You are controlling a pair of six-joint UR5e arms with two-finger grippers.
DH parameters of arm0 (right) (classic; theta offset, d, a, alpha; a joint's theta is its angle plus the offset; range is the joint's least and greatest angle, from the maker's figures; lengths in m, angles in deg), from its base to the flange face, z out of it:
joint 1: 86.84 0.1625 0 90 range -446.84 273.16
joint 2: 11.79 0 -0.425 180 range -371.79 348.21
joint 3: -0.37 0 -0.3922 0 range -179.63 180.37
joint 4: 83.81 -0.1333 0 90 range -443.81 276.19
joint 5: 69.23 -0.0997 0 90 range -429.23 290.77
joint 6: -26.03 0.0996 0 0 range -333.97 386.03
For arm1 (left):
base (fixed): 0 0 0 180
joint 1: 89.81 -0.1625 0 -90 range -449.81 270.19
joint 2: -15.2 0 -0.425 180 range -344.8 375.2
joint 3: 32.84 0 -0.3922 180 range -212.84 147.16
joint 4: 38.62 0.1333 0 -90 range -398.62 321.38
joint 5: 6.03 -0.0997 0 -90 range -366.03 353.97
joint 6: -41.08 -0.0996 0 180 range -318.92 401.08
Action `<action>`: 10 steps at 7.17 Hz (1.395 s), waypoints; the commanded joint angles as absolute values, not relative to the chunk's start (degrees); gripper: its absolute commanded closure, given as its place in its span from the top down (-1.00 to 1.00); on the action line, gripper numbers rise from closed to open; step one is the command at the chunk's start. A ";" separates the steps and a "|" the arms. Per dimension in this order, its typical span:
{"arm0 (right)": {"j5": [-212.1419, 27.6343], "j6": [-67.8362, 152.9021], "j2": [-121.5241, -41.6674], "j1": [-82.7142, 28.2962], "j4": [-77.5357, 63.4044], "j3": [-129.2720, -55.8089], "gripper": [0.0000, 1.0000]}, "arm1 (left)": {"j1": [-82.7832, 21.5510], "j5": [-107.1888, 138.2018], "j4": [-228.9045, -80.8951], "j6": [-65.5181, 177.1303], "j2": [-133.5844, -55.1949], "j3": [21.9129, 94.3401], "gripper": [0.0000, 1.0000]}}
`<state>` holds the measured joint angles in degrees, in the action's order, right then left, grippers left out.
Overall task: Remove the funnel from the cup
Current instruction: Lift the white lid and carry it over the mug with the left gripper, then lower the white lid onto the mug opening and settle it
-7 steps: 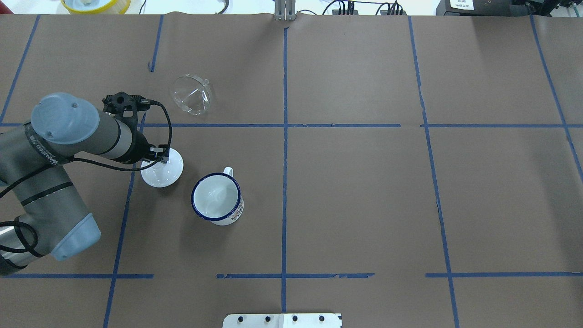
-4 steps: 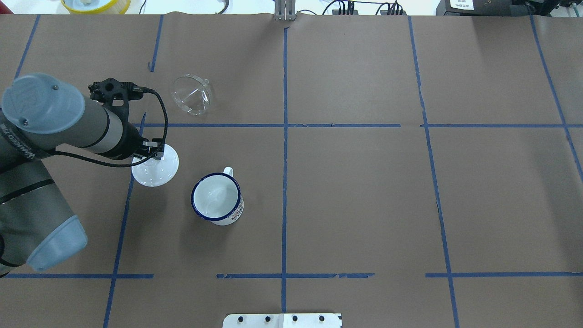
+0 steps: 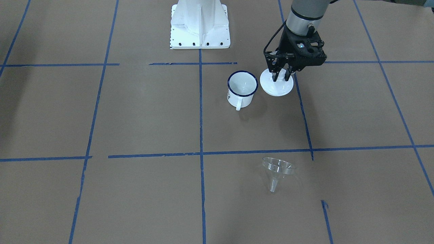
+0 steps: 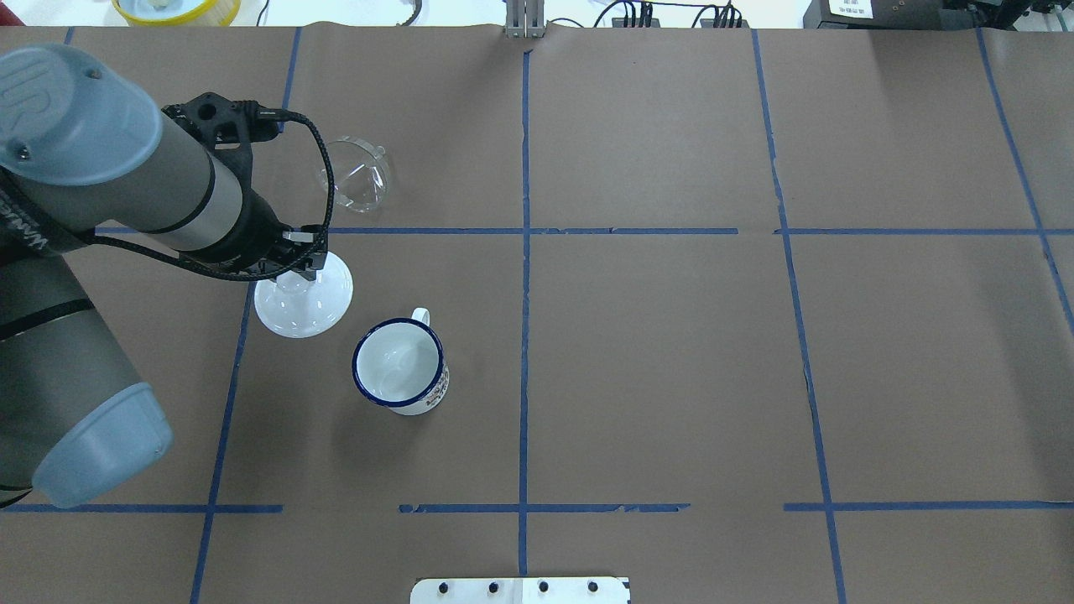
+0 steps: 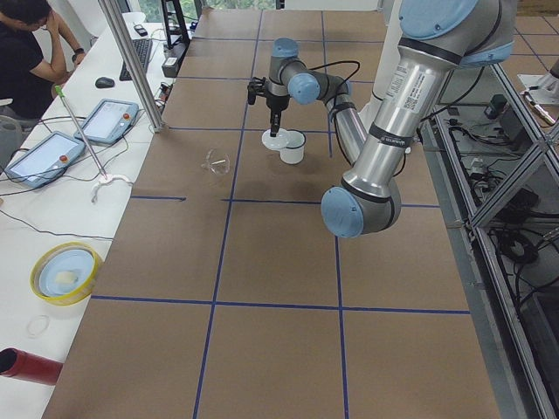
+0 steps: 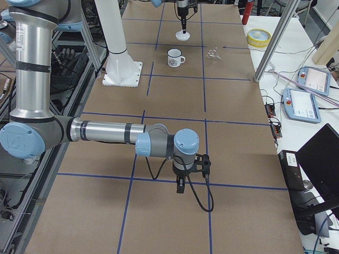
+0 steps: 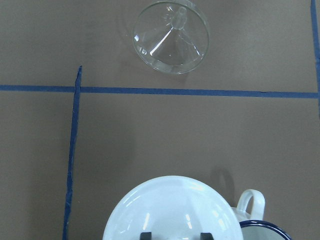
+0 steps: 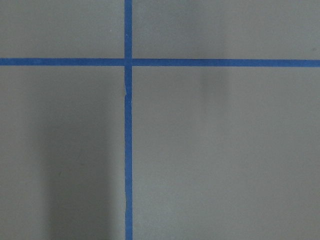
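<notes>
Your overhead view: small clear transparent funnel lies on its side on brown paper-covered table, beyond blue tape line. Small white enamel mug with dark blue rim stands robot-side of that line, well apart from funnel. White round lid with knob is held up off table just beside mug (robot's left), in left gripper, fingers gripping knob.

one funnel, one cup, one white lid
</notes>
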<state>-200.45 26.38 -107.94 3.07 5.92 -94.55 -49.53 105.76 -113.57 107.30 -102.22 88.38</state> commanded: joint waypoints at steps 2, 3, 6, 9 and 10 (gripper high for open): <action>-200.45 26.38 -107.94 3.07 5.92 -94.56 1.00 | -55.26 105.68 -112.80 116.02 -109.40 81.54 -1.00; -200.45 26.38 -107.94 3.07 5.92 -94.56 1.00 | -56.05 104.46 -113.41 117.26 -109.60 81.16 -1.00; -200.45 26.38 -107.94 3.07 5.92 -94.56 1.00 | -57.46 102.27 -117.26 119.38 -109.16 78.96 -1.00; -200.45 26.38 -107.94 3.07 5.92 -94.56 1.00 | -57.91 102.08 -117.28 119.56 -108.81 79.39 -1.00; -200.45 26.38 -107.94 3.07 5.92 -94.56 1.00 | -57.91 102.08 -117.20 119.56 -108.46 79.57 -1.00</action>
